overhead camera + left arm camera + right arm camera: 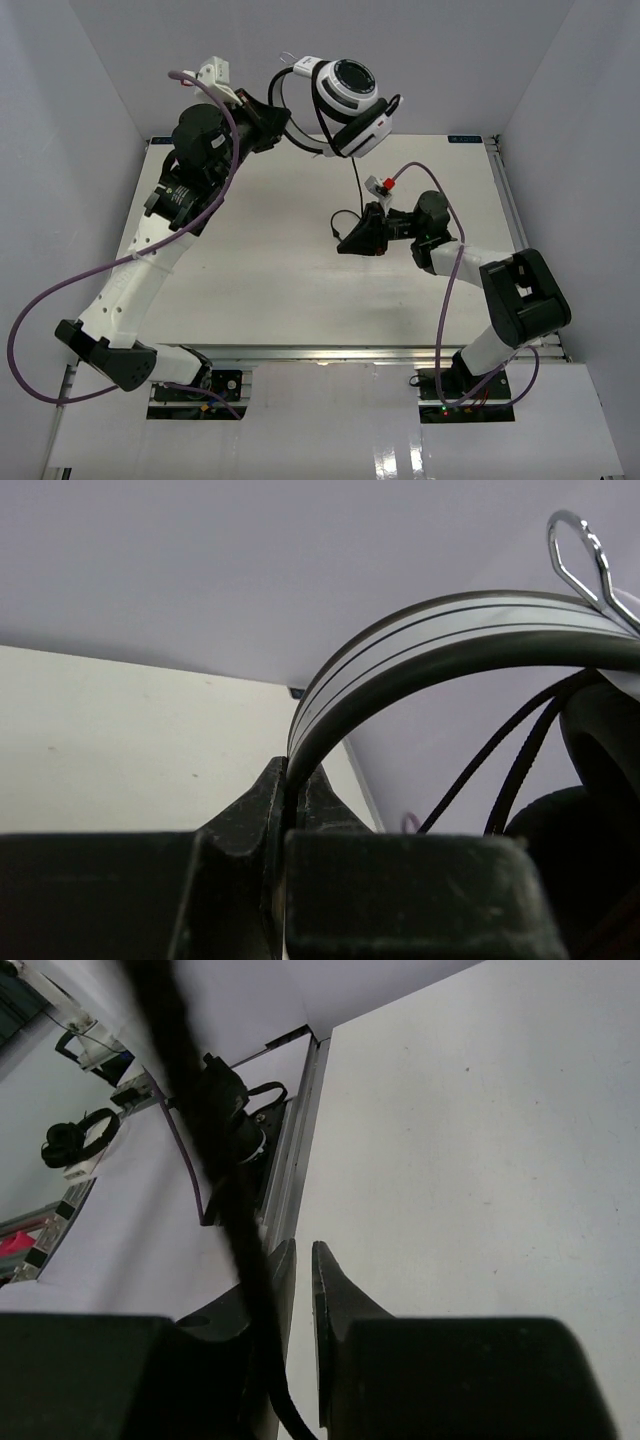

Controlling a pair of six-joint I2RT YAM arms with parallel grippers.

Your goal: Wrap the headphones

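Note:
The headphones (345,90) hang high over the table's far edge, white shells and black pads. My left gripper (284,122) is shut on the thin curved headband (450,630), which is pinched between the fingertips of the left gripper (297,770). A black ear cup (600,810) shows at the right. The thin dark cord (355,185) drops from the cups to my right gripper (342,242) low over the table's middle. In the right wrist view the right gripper (304,1250) stands narrowly open. The cord (200,1120) runs across the front of its left finger, and the gap shows nothing in it.
The white table (270,270) has a metal rail (290,1160) along its edge and white walls on three sides. Purple robot cables (30,330) loop beside the left arm. Another pair of headphones (70,1140) lies far off outside the cell.

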